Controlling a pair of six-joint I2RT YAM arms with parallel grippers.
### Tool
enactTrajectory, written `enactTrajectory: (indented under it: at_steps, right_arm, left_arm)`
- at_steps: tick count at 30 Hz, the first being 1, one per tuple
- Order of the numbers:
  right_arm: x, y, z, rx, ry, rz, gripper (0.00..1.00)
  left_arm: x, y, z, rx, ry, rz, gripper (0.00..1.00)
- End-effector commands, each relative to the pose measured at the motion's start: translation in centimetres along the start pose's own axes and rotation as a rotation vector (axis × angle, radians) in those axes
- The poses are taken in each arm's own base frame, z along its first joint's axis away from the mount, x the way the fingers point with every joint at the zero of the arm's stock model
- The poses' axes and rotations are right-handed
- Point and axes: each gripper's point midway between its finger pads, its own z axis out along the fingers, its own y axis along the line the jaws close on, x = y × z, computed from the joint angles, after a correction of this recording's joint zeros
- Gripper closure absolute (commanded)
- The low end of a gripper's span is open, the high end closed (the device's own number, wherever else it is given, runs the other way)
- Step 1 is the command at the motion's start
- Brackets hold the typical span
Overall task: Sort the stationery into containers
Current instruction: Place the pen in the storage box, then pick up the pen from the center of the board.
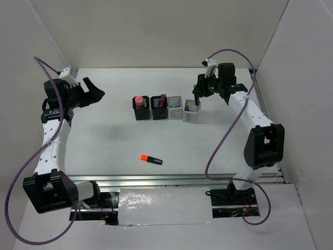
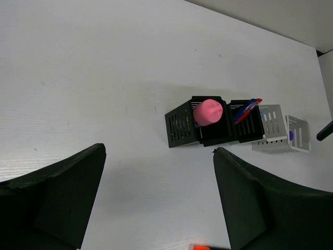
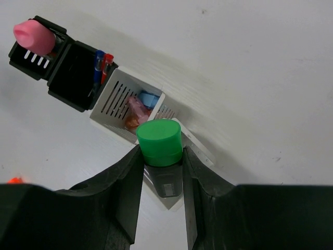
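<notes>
Right wrist view.

1. Right claw (image 3: 160, 159): partly closed, both fingers pinching the dark barrel of a green-capped marker (image 3: 159, 140) just below its cap. The marker stands upright with its cap up, over the mouth of the rightmost light grey cup (image 1: 191, 113). Whether its lower end is already inside cannot be told.
2. Left claw (image 2: 158, 150): spread wide and holding nothing. It is raised over the left part of the desk (image 1: 104, 140), well apart from the cups.
3. Cups, in a row at mid-desk, left to right:
   - A black cup (image 3: 31, 57) holds a pink marker (image 3: 34, 35) that stands above its rim.
   - A second black cup (image 3: 73, 78) holds a blue pen and a red pen leaning at its right side.
   - A light grey cup (image 3: 112, 104) holds light blue, pink and orange pieces.
   - The rightmost light grey cup sits just beside the third and is turned slightly out of line.
4. Loose item: an orange highlighter (image 1: 151, 159) with a black body lies flat on the desk. It is nearer the front rail (image 1: 177, 179) than the row and well apart from both claws.
5. Edges and room:
   - White walls close the left, back and right sides.
   - The right arm stands near the right wall.
   - Open desk surface lies left of the row, behind it, and between it and the front rail around the highlighter.
</notes>
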Motion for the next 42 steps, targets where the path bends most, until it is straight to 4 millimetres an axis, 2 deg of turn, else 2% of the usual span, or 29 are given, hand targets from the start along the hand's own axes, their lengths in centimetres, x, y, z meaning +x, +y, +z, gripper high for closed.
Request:
enactTrajectory:
  at_steps: [1,3,9,10,11,12,13,15,19,20,22,23,25,26,27,28,29,30,31,34,35,37,38,39,42]
  right_arm:
    - [-1.3,0.3,1.0,-0.039,-0.053,-0.054,0.88]
    - [-1.1,0.4,1.2,-0.05,-0.045,-0.049,0.85]
    - [0.1,0.4,2.0,-0.062,0.0,-0.029,0.62]
    - [-0.2,0.6,2.1,-0.066,0.002,-0.028,0.53]
    - [0.1,0.9,1.8,-0.073,0.021,-0.017,0.48]
    - [-0.4,1.3,1.4,-0.077,0.015,-0.018,0.44]
    - [-1.0,1.8,0.9,-0.09,0.002,-0.026,0.36]
    - [-2.8,3.1,-0.8,-0.103,-0.039,-0.056,0.36]
    - [-5.5,6.1,-2.8,-0.124,-0.077,-0.192,0.38]
    - [-4.3,7.9,-2.9,-0.166,-0.019,-0.244,0.4]
    - [-3.3,10.8,-3.1,-0.244,0.031,-0.302,0.42]
    - [-1.0,13.8,-2.9,-0.305,0.113,-0.362,0.43]
    - [1.8,16.8,-2.4,-0.355,0.201,-0.425,0.44]
    - [4.1,19.5,-2.2,-0.39,0.27,-0.463,0.44]
    - [6.1,20.4,-1.7,-0.401,0.327,-0.467,0.43]
    - [8.4,22.4,-1.2,-0.429,0.385,-0.481,0.43]
    - [9.7,23.2,-1.0,-0.441,0.412,-0.489,0.43]
    - [11.6,23.5,-0.5,-0.44,0.458,-0.494,0.43]
    - [13.6,24.5,0.3,-0.432,0.505,-0.52,0.42]
    - [16.5,25.5,1.6,-0.4,0.591,-0.545,0.41]
    - [18.6,25.5,2.8,-0.377,0.653,-0.549,0.4]
    - [20.0,26.4,4.0,-0.336,0.69,-0.574,0.39]
    - [21.8,26.3,4.9,-0.315,0.737,-0.576,0.38]
    - [22.0,27.1,5.4,-0.295,0.733,-0.593,0.38]
    - [23.0,27.7,6.3,-0.272,0.753,-0.588,0.36]
  left_arm:
    - [-1.8,-0.9,0.0,0.019,-0.056,0.017,0.03]
    - [-1.9,-0.8,-0.1,0.015,-0.06,0.021,0.03]
    - [-1.4,-0.4,0.1,0.007,-0.049,0.008,0.03]
    - [-1.4,-0.4,0.1,0.01,-0.049,0.009,0.03]
    - [-1.4,-0.3,0.1,0.006,-0.051,0.01,0.03]
    - [-1.6,-0.4,0.0,0.009,-0.056,0.014,0.03]
    - [-1.5,-0.4,0.0,0.008,-0.058,0.015,0.02]
    - [-1.5,-0.2,0.1,0.005,-0.058,0.012,0.02]
    - [-1.3,-0.2,0.0,0.008,-0.051,0.01,0.01]
    - [-1.3,0.0,-0.2,0.002,-0.052,0.006,0.01]
    - [-1.4,0.3,-0.8,-0.004,-0.057,0.001,0.01]
    - [-1.4,1.0,-1.1,-0.023,-0.058,-0.008,0.01]
    - [-0.9,1.8,-1.5,-0.043,-0.049,-0.014,0.01]
    - [-0.7,2.6,-1.8,-0.059,-0.038,-0.02,0.01]
    - [0.2,3.2,-1.9,-0.073,0.006,0.002,0.01]
    - [0.4,3.8,-2.0,-0.109,0.026,0.025,0.01]
    - [0.7,4.1,-2.0,-0.131,0.047,0.046,0.01]
    - [1.9,4.8,-2.1,-0.155,0.105,0.082,0.01]
    - [2.3,5.5,-2.2,-0.192,0.126,0.107,0.01]
    - [4.2,7.2,-2.6,-0.25,0.2,0.144,0.01]
    - [5.4,8.0,-2.6,-0.263,0.226,0.135,0.01]
    - [5.8,8.4,-2.9,-0.272,0.21,0.135,0.01]
    - [6.8,8.9,-2.9,-0.271,0.223,0.126,0.01]
    - [6.9,8.8,-3.1,-0.265,0.216,0.132,0.01]
    - [8.1,9.1,-3.4,-0.269,0.233,0.131,0.01]
